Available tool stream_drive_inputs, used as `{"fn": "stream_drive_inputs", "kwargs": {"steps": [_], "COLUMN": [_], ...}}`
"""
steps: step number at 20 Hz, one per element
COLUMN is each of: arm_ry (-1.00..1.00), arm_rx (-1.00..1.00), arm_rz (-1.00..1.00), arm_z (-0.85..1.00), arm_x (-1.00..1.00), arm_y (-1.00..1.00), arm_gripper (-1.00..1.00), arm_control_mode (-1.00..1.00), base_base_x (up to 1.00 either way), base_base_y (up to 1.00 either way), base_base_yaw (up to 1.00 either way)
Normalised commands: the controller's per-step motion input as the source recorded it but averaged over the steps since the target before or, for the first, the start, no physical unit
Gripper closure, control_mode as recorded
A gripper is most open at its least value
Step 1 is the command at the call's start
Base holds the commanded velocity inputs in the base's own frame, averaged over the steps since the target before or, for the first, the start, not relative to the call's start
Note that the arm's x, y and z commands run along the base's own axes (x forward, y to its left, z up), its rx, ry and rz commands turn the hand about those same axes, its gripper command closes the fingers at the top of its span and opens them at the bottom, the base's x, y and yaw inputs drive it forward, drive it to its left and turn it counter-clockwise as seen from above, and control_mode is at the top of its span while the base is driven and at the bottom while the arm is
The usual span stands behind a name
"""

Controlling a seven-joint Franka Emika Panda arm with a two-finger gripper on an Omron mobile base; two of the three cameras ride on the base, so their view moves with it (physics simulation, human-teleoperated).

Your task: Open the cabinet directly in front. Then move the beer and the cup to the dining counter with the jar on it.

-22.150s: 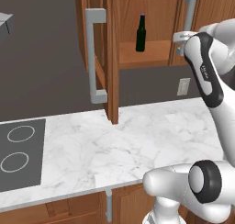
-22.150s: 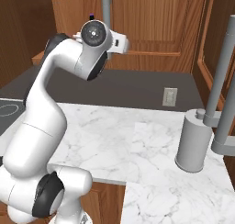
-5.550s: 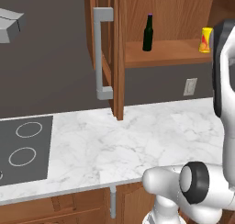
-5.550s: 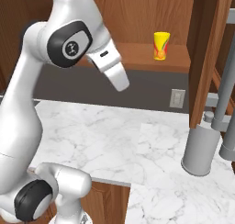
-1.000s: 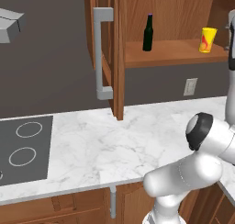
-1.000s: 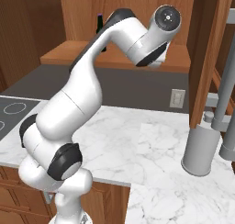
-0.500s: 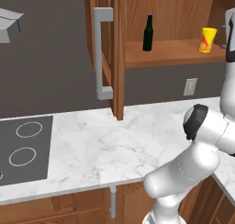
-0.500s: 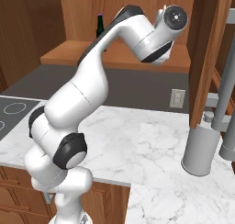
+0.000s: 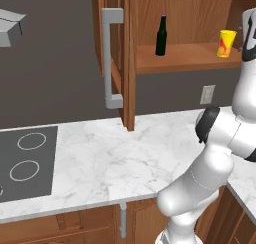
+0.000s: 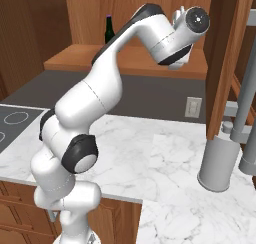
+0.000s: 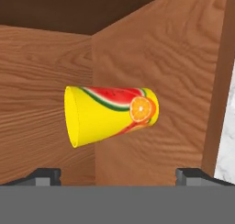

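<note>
The gripper (image 11: 117, 175) is being held wide open, nothing between its fingertips, and is being lined up on the cup (image 11: 110, 115), which a second ago was not yet being faced this squarely. The cup is being approached on the shelf of the opened cabinet (image 9: 125, 58), upright in the left base view. Farther left, the beer (image 9: 161, 36) is being left standing, so both transfers are judged outstanding.
</note>
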Motion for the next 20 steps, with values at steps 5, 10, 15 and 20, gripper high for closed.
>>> {"fn": "stream_drive_inputs", "kwargs": {"steps": [5,10,15,20], "arm_ry": [0.00,0.00,0.02,0.04], "arm_rx": [0.00,0.00,0.00,0.00], "arm_rz": [0.03,0.01,0.00,0.00], "arm_z": [0.00,0.00,0.00,0.00], "arm_x": [0.18,0.19,0.26,0.28], "arm_y": [-0.11,-0.04,0.00,-0.04], "arm_gripper": [-1.00,-1.00,-1.00,-1.00], "arm_control_mode": [-1.00,-1.00,-1.00,-1.00], "base_base_x": [0.00,0.00,0.00,0.00], "base_base_y": [0.00,0.00,0.00,0.00], "base_base_yaw": [0.00,0.00,0.00,0.00]}}
